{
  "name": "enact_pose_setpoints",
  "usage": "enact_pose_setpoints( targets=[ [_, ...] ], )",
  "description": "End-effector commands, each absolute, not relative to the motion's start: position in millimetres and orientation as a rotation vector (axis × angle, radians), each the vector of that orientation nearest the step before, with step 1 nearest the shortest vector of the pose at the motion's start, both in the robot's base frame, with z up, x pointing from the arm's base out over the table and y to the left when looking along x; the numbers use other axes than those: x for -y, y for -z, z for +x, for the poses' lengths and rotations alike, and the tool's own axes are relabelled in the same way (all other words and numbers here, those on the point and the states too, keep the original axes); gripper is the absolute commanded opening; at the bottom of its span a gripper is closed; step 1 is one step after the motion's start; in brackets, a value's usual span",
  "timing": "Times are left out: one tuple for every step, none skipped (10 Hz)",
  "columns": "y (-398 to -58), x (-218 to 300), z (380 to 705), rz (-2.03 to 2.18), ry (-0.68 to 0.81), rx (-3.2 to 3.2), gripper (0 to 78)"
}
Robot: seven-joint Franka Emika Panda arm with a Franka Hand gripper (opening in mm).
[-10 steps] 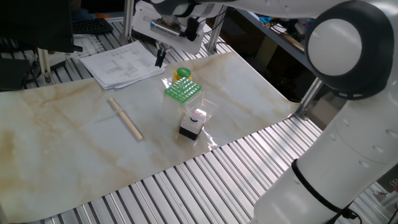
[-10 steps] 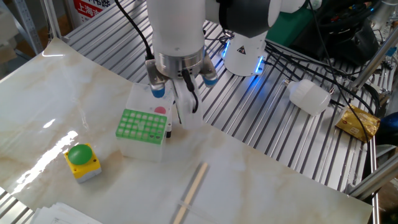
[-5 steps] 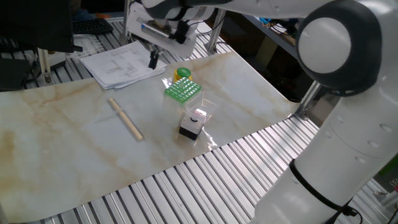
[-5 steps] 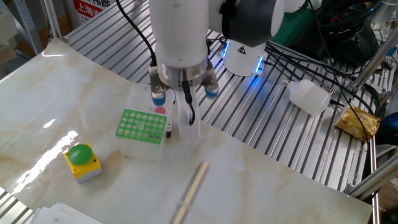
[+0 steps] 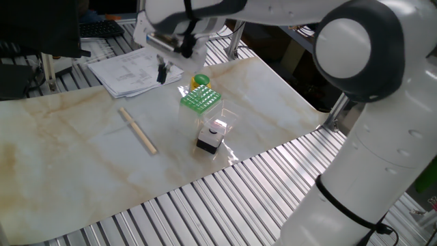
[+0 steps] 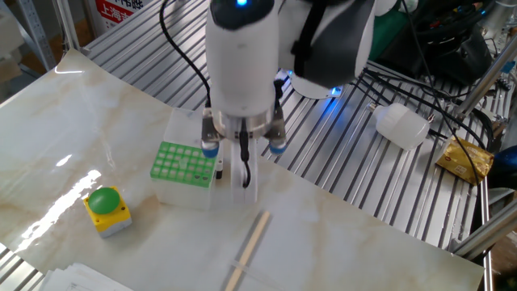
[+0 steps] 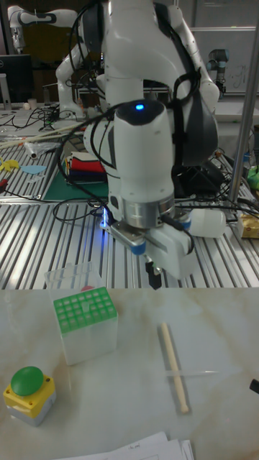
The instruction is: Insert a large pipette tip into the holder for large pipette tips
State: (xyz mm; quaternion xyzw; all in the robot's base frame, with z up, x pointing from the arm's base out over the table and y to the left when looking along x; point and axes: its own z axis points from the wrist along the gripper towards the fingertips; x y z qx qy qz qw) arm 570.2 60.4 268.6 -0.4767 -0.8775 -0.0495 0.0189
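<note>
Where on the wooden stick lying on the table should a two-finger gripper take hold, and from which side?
Grip the wooden stick near mid-length, coming straight down from above, with the fingers closing across its narrow width. It lies flat on the table, long and thin, so only its two long sides offer opposing faces. A middle grip should keep it level.

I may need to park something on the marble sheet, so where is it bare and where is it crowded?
Bare: the wide stretch left of the wooden stick, and the strip between the black box and the sheet's near edge. Crowded: around the green tip rack, with the button box, papers and gripper close by.
</note>
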Motion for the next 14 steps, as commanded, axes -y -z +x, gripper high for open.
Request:
enact_pose_setpoints(
  targets=[
    [-249, -64, 572, -1.555, 0.161, 2.691, 0.0],
    [-237, -65, 579, -1.588, 0.162, 2.671, 0.0],
    [-230, -66, 582, -1.598, 0.162, 2.664, 0.0],
    [-226, -67, 584, -1.608, 0.163, 2.657, 0.0],
    [-215, -69, 588, -1.635, 0.164, 2.638, 0.0],
    [-208, -71, 591, -1.649, 0.166, 2.628, 0.0],
    [-199, -74, 593, -1.668, 0.167, 2.615, 0.0],
    [-188, -76, 596, -1.685, 0.169, 2.606, 0.0],
    [-186, -77, 597, -1.690, 0.170, 2.604, 0.0],
    [-175, -78, 599, -1.701, 0.175, 2.597, 0.0],
    [-168, -77, 602, -1.706, 0.190, 2.589, 0.0],
    [-162, -75, 604, -1.707, 0.201, 2.588, 0.0],
    [-155, -72, 606, -1.717, 0.209, 2.579, 0.0],
    [-152, -71, 608, -1.747, 0.224, 2.545, 0.0]
  ],
)
